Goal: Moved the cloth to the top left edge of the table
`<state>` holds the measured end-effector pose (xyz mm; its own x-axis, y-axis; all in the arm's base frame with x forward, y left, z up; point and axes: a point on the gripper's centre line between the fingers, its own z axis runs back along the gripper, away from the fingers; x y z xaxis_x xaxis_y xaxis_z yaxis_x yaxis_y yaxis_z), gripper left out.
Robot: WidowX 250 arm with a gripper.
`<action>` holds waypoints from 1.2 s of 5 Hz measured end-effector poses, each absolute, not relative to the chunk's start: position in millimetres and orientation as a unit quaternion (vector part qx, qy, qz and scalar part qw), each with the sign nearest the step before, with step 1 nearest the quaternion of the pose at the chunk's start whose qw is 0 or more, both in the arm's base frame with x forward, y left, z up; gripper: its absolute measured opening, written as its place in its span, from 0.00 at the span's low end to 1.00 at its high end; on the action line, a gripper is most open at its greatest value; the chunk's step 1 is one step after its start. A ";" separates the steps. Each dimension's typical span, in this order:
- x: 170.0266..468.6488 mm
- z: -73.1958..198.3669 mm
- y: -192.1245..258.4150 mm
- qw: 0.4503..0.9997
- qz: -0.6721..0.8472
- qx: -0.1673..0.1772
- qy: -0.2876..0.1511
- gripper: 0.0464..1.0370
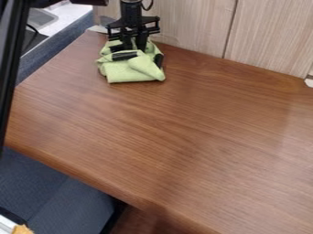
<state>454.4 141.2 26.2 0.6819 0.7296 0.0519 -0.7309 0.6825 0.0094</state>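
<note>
Worktop, near part: the brown wooden worktop runs from the camera side back to the wall, and the goal is its far left part.
Cloth, front fold: the light green cloth lies in a loose, folded heap at the upper left of the worktop, with its front fold down on the wood. Black patches show on it.
Step in hand: I judge it is the final placing. If a little more to the corner is wanted, the cloth should be slid gently to the left, kept low, so that its folds do not roll under.
Letting go: I would open slowly, then rise straight up. The cloth is soft and may cling, so a sideways exit could drag it from its place.
Tool: the black tool is pushed down into the back of the heap, touching it. How far open it is, and whether it has hold of the cloth, I cannot tell.
Arm: the black arm comes in from the top edge, and its wrist hangs almost upright above the cloth.
Wall: the pale wood panel stands close behind, so any move backward should be small.
</note>
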 end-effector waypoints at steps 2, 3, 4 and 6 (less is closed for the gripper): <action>453.8 39.5 140.4 0.918 0.393 0.021 -0.044 0.96; 452.7 50.7 139.5 0.921 0.387 0.019 -0.053 0.97; 450.3 80.4 137.6 0.923 0.376 0.011 -0.078 0.96; 408.7 107.5 132.9 0.921 0.376 0.012 -0.096 0.96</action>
<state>408.7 132.9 107.5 0.6984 0.6912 0.1857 -0.6959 0.7165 -0.0495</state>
